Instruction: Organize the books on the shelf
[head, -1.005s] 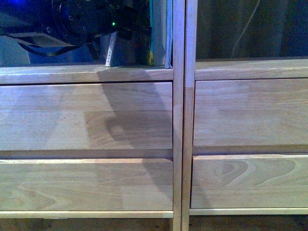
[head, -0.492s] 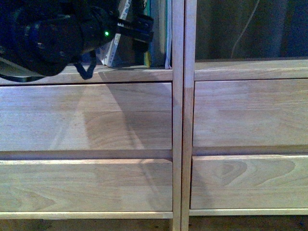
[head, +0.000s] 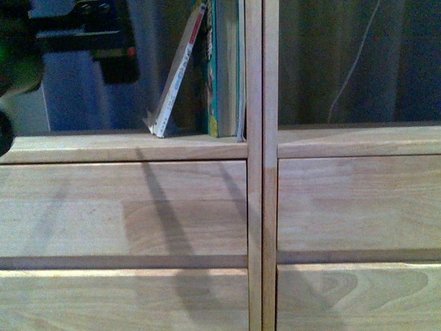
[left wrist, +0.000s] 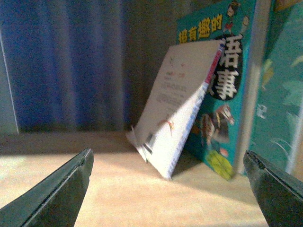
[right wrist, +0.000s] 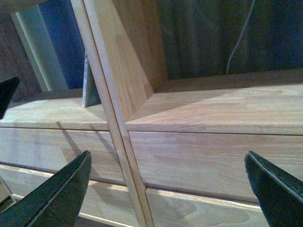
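The books stand at the right end of the shelf's left compartment. A floppy white book with a white-red spine leans against a teal-spined one, and further upright books press against the central upright. In the left wrist view the white book tilts onto the teal cover. My left gripper is open, low over the shelf board and a short way in front of the books. My right gripper is open with nothing in it, facing the drawer fronts.
My dark left arm fills the upper left of the front view. The double central upright divides the two columns. The right compartment holds nothing I can see, with a curtain and a thin cable behind it.
The left arm has drawn back leftward from in front of the books, so the leaning book now shows. The shelf board sits lower in the front view than before.
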Robot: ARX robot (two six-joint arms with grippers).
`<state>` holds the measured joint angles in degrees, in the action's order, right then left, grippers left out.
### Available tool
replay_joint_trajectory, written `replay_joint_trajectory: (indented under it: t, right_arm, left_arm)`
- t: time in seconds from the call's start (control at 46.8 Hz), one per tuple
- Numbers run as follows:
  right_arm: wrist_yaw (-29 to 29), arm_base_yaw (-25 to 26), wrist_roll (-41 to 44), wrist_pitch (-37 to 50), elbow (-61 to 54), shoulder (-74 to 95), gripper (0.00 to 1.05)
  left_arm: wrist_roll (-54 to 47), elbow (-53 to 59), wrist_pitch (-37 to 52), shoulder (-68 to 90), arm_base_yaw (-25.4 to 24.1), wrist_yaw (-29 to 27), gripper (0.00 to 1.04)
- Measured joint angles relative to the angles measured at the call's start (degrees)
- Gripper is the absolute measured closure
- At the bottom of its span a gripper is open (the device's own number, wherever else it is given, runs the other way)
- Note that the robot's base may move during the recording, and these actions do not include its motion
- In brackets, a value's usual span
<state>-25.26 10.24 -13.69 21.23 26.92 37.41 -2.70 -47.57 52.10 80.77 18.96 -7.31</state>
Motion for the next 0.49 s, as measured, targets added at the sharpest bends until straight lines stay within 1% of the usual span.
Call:
replay_joint_trajectory:
  t: [0.064, 0.086, 0.257, 0.278, 0.321, 0.342, 0.385, 0.428, 0.449, 0.492]
  right_arm:
    - [0.0, 0.0, 0.0, 0.0, 0.0, 0.0, 0.07]
    - [0.0, 0.0, 0.0, 0.0, 0.0, 0.0, 0.07]
    - [0.0, 0.0, 0.0, 0.0, 0.0, 0.0, 0.07]
    - [0.0, 0.0, 0.0, 0.0, 0.0, 0.0, 0.07]
    - [0.0, 0.0, 0.0, 0.0, 0.0, 0.0, 0.07]
    - [0.6, -0.1, 0.2, -0.3, 0.0, 0.0, 0.07]
    - [6.9, -1.8, 3.1, -5.6, 1.2, -0.9, 0.13]
    - [12.3, -3.2, 5.7, -9.9, 1.5, -1.8, 0.19]
    - [16.3, -3.8, 7.8, -12.5, 0.7, -2.8, 0.24]
    - [20.4, -4.9, 9.6, -12.8, -1.6, -4.1, 0.33]
  left_arm:
    - [3.9, 8.3, 0.1, -7.6, 1.3, 0.2, 0.07]
    - [4.4, 9.4, 0.1, -8.8, 1.5, 0.4, 0.07]
    - [6.4, 10.4, 0.3, -10.6, 2.0, 0.6, 0.07]
    - [6.3, 10.4, -0.1, -10.7, 2.0, -0.1, 0.08]
    - [5.6, 9.9, -4.8, -11.6, 2.4, -3.9, 0.12]
    - [5.2, 9.8, -9.1, -12.7, 2.4, -6.3, 0.16]
    - [4.6, 10.4, -16.3, -15.0, 2.1, -9.9, 0.23]
    - [4.1, 12.1, -20.9, -17.4, 1.1, -10.7, 0.3]
    - [4.0, 14.0, -22.1, -18.9, 0.2, -10.6, 0.35]
    - [3.8, 17.2, -22.1, -21.0, -1.4, -9.7, 0.44]
